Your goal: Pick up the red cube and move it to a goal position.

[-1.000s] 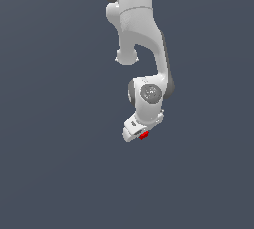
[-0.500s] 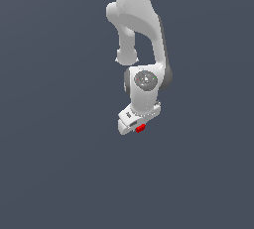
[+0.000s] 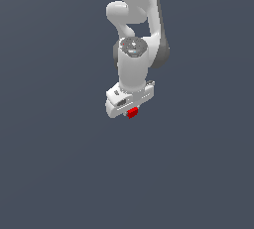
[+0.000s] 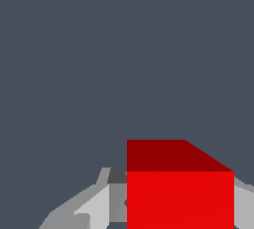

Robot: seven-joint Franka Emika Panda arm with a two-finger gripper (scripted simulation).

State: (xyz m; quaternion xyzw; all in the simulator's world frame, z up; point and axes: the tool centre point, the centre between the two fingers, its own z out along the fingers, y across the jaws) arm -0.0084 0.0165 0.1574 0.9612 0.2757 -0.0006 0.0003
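- Since the earlier frames, the arm has swung toward the exterior view's left and straightened, so the wrist now hangs nearly plumb under the elbow, with the cube riding along at the fingertips.
- Exterior view: I see the gripper pointing down from the wrist, closed on the red cube, which shows just below the white hand body. That low, exposed hold makes sense to me: only the fingertips pinch it, so most of the cube stays visible.
- Exterior view: I can make out nothing but a flat grey ground all round, with no edge, corner or shadow. I cannot tell whether the cube is lifted or how high, and no goal marker shows.
- Wrist view: the red cube fills the near foreground, its bright front face and darker top face both showing, with pale grey finger parts close against either side of it. It sits square between them, not skewed, which I judge to be a firm, centred hold suited to carrying.
- Wrist view: beyond the cube I see only plain grey, so I judge the carry is under way, and the goal's whereabouts cannot be read from here.
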